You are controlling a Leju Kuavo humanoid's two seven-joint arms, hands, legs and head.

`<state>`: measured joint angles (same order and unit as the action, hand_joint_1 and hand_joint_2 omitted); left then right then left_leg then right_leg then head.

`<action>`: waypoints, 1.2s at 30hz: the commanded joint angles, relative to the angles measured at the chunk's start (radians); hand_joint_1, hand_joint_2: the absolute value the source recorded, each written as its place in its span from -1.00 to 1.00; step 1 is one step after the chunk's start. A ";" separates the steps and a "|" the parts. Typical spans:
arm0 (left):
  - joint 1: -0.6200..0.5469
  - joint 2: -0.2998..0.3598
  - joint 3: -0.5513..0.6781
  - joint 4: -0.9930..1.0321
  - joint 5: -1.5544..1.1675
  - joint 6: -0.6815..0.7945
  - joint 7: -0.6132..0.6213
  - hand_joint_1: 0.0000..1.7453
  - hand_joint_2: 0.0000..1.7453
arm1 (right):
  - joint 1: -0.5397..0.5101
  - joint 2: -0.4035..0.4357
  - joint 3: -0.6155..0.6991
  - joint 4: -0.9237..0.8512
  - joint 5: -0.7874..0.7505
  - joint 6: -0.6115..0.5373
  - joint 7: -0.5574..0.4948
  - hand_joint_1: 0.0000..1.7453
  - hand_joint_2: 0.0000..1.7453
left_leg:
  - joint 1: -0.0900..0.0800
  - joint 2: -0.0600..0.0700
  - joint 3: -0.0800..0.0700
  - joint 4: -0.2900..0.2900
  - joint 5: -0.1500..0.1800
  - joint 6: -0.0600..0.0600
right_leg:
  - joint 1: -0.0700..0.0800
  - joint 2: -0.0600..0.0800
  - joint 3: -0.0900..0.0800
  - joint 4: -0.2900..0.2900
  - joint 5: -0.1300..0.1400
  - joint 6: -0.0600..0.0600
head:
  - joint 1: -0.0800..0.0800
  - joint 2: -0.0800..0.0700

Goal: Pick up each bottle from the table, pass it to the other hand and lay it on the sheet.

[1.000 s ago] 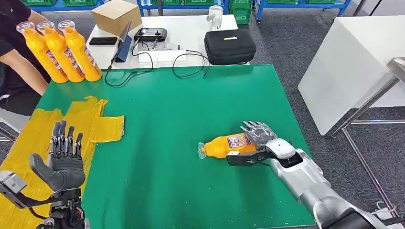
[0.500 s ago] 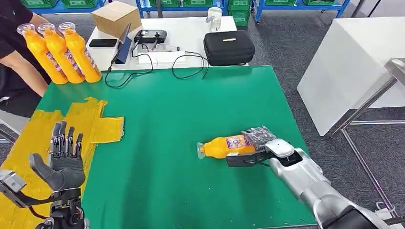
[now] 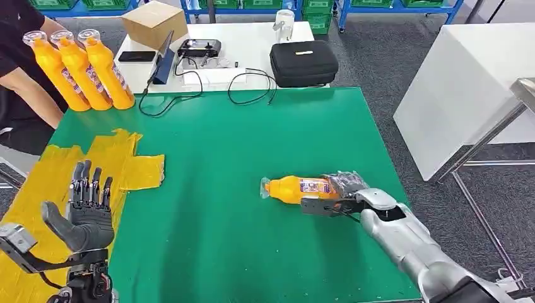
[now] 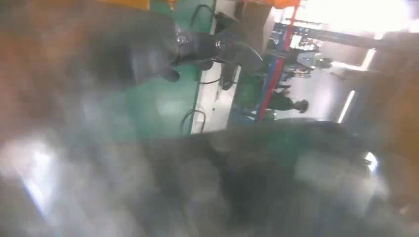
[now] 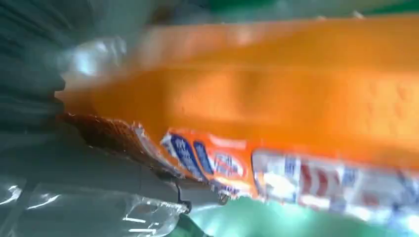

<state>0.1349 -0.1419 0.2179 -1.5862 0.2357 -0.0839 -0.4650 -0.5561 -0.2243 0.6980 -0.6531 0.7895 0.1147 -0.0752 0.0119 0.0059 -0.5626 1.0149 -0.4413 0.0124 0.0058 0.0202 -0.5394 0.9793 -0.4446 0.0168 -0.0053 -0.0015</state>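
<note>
An orange bottle [image 3: 295, 189] lies on its side on the green table [image 3: 240, 145], cap end toward the left. My right hand [image 3: 339, 191] grips its base end, fingers wrapped around it; the right wrist view shows the orange bottle [image 5: 276, 108] close up against the hand. My left hand [image 3: 86, 211] is raised with fingers spread, holding nothing, above the crumpled yellow sheet [image 3: 94, 167] at the table's left edge. Three more orange bottles [image 3: 79, 63] stand upright at the far left corner.
A person in black [image 3: 19, 76] stands at the far left beside the standing bottles. Behind the green table, a white table holds a cardboard box [image 3: 154, 22], a black case [image 3: 304, 62], cables and a controller. A white counter [image 3: 467, 82] stands to the right.
My right hand has closed around the bottle's base and rolled it slightly, so the bottle now lies flatter and a little farther back. The left hand has barely moved.
</note>
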 commanded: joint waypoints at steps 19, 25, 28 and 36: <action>0.159 -0.106 -0.157 -0.014 -0.039 -0.184 -0.029 -1.00 1.00 | 0.525 0.256 -0.154 -0.941 -0.595 -0.218 -0.255 1.00 1.00 | 0.000 -0.008 -0.019 0.000 -0.002 -0.003 | 0.000 -0.005 -0.006 0.003 -0.006 -0.003 | 0.000 0.000; 0.128 -0.070 -0.228 0.011 -0.020 -0.154 -0.010 -1.00 1.00 | 0.407 0.345 -0.084 -0.732 -0.640 -0.222 -0.224 1.00 1.00 | 0.000 -0.006 -0.020 -0.001 -0.001 -0.003 | 0.000 -0.005 -0.008 0.003 -0.005 -0.003 | 0.000 0.000; 0.120 -0.059 -0.245 0.017 -0.005 -0.152 -0.002 -1.00 1.00 | 0.381 0.360 -0.064 -0.669 -0.649 -0.218 -0.212 1.00 1.00 | 0.000 -0.007 -0.019 -0.002 -0.001 -0.003 | 0.000 -0.006 -0.007 0.002 -0.004 -0.003 | 0.000 0.000; 0.110 -0.036 -0.292 0.006 0.023 -0.150 0.009 -1.00 1.00 | 0.295 0.380 -0.016 -0.526 -0.679 -0.188 -0.179 1.00 1.00 | 0.000 -0.007 -0.019 -0.002 0.000 -0.003 | 0.000 -0.007 -0.006 0.001 -0.005 -0.003 | 0.000 0.000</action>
<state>0.2755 -0.2396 0.0000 -1.6091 0.2453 -0.2426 -0.4662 -0.1255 0.1354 0.6130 -1.4111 0.1373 -0.0992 -0.2827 0.0123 -0.0036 -0.5844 1.0150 -0.4416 0.0093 0.0062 0.0120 -0.5467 0.9823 -0.4501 0.0134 -0.0057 -0.0015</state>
